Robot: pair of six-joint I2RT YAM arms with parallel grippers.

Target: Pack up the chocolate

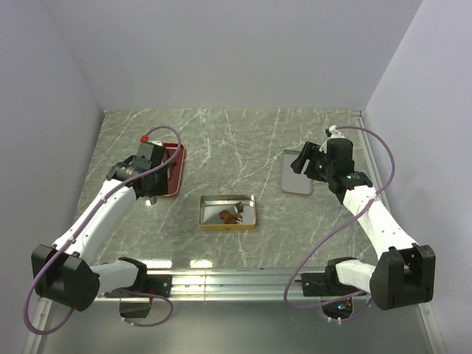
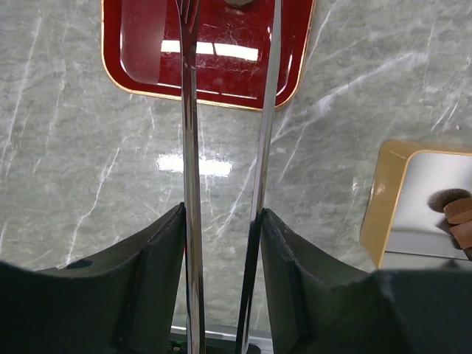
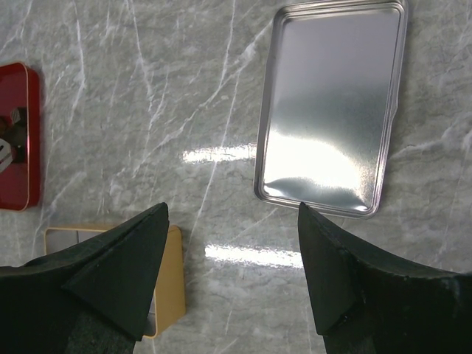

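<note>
A few dark brown chocolate lumps (image 1: 228,214) lie in an open gold tin (image 1: 203,212) at the table's middle; they also show at the right edge of the left wrist view (image 2: 453,210). My left gripper (image 1: 151,166) holds metal tongs (image 2: 190,147), whose two thin blades run between its fingers (image 2: 221,214) and reach out over a red tray (image 2: 221,74). A dark lump in that tray is cut off at the left wrist view's top edge. My right gripper (image 1: 304,162) is open and empty (image 3: 233,210), hovering above the table beside a silver lid (image 3: 332,110).
The red tray (image 1: 171,171) lies at the left, the silver lid (image 1: 296,173) at the right, and the gold tin (image 3: 171,287) between them. White walls enclose the marble table on three sides. A metal rail runs along the near edge.
</note>
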